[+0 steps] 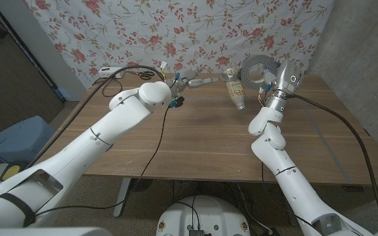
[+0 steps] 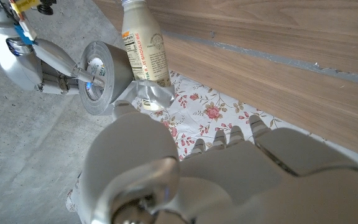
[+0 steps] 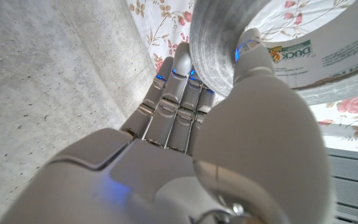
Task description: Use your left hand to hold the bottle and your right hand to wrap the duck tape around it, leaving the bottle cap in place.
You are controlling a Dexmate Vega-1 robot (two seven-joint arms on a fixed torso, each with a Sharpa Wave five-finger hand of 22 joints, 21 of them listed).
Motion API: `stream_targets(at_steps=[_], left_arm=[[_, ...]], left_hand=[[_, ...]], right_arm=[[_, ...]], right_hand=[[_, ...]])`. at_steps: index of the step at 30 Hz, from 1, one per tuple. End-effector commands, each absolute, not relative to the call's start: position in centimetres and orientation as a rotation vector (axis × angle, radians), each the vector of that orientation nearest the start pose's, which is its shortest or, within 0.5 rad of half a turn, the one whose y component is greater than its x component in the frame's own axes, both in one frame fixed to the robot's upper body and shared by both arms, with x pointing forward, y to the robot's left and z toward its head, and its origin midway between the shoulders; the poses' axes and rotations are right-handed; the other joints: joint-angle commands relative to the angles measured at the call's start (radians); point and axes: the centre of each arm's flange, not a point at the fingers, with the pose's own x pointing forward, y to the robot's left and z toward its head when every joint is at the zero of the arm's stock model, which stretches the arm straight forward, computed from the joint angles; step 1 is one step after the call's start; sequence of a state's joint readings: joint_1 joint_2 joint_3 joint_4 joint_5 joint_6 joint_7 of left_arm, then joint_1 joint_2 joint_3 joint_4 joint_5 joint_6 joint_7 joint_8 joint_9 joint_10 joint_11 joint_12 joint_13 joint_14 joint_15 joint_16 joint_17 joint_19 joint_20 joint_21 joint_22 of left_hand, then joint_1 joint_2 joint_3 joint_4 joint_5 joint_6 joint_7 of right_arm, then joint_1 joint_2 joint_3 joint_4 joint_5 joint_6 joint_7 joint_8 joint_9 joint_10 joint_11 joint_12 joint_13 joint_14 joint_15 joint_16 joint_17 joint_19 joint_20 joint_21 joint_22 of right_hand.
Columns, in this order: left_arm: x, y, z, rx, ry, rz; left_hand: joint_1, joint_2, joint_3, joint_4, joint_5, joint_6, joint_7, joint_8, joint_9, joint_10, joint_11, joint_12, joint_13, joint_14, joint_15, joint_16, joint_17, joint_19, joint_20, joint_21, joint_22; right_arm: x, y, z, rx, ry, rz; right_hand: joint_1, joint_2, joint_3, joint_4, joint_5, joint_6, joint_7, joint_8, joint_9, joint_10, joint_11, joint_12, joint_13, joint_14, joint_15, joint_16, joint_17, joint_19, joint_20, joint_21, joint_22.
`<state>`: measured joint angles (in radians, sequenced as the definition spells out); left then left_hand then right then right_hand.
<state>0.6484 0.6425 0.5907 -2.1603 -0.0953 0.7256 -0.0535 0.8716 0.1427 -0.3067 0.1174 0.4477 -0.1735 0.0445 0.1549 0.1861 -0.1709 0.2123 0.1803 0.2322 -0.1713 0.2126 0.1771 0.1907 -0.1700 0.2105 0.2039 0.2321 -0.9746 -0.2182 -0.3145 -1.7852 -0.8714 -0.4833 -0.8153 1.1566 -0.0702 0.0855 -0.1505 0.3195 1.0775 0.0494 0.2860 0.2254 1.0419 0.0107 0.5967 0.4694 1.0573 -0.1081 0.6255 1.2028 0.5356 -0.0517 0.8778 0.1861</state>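
Note:
A pale bottle with a white label hangs from the tape above the table, its narrow end toward me. In the left wrist view, crumpled silver tape sticks to the wide end of the bottle and leads to the grey duck tape roll. My right hand holds the roll up just right of the bottle, thumb inside the ring and fingers outside. My left hand hovers left of the bottle, apart from it, fingers stretched out and holding nothing.
A floral cloth hangs behind the table. A white power strip and cables lie at the back left. A concrete wall stands at the right, and a blue bin sits on the floor at the left.

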Motion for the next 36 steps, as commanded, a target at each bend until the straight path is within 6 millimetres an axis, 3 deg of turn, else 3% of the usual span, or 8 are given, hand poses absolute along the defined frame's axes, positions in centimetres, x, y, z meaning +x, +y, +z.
stream_targets(at_steps=[1,15,26,36], left_arm=[[51.8,11.9,10.4,0.856,-0.493,-0.290],[51.3,12.5,10.6,0.895,-0.480,-0.309],[50.9,12.6,10.6,0.920,-0.464,-0.318],[50.4,12.8,10.5,0.944,-0.454,-0.329]], left_hand=[[0.008,0.000,-0.007,0.000,0.007,-0.567,-0.005,-0.003,0.000,-0.548,0.001,-0.003,0.001,-0.533,0.004,-0.002,0.002,-0.519,0.004,-0.002,0.003],[0.005,-0.002,-0.009,0.000,0.013,-0.567,-0.004,-0.003,0.000,-0.547,0.002,-0.002,0.000,-0.531,0.004,-0.002,0.002,-0.514,0.004,0.002,0.005],[0.003,-0.002,-0.010,0.000,0.017,-0.567,-0.004,-0.003,0.001,-0.545,0.003,0.000,0.000,-0.530,0.004,-0.001,0.002,-0.513,0.004,0.002,0.005],[0.002,-0.004,-0.010,-0.001,0.021,-0.567,0.000,-0.003,0.001,-0.544,0.003,0.001,0.000,-0.529,0.004,0.000,0.002,-0.516,0.004,0.001,0.004]], right_arm=[[52.4,-23.2,4.6,-0.938,-0.719,-0.897],[52.6,-22.9,5.1,-1.134,-0.584,-0.615],[54.5,-23.0,5.0,-1.222,-0.490,-0.479],[57.7,-23.1,5.1,-1.327,-0.343,-0.332]], right_hand=[[0.130,0.147,0.059,0.011,0.012,0.095,-0.084,-0.002,0.004,0.115,-0.094,-0.004,0.070,0.063,-0.114,-0.003,0.005,-0.006,-0.016,0.008,0.002],[0.133,0.149,0.061,0.012,0.021,0.094,-0.089,-0.006,0.005,0.108,-0.094,-0.007,0.079,0.057,-0.115,-0.007,0.007,-0.014,-0.023,0.011,0.003],[0.137,0.151,0.061,0.014,0.027,0.092,-0.092,-0.011,0.005,0.103,-0.094,-0.010,0.085,0.049,-0.116,-0.010,0.009,-0.024,-0.032,0.015,0.003],[0.137,0.154,0.053,0.019,0.026,0.080,-0.101,-0.018,0.013,0.079,-0.101,-0.015,0.104,0.032,-0.118,-0.007,0.013,-0.055,-0.055,0.015,0.006]])
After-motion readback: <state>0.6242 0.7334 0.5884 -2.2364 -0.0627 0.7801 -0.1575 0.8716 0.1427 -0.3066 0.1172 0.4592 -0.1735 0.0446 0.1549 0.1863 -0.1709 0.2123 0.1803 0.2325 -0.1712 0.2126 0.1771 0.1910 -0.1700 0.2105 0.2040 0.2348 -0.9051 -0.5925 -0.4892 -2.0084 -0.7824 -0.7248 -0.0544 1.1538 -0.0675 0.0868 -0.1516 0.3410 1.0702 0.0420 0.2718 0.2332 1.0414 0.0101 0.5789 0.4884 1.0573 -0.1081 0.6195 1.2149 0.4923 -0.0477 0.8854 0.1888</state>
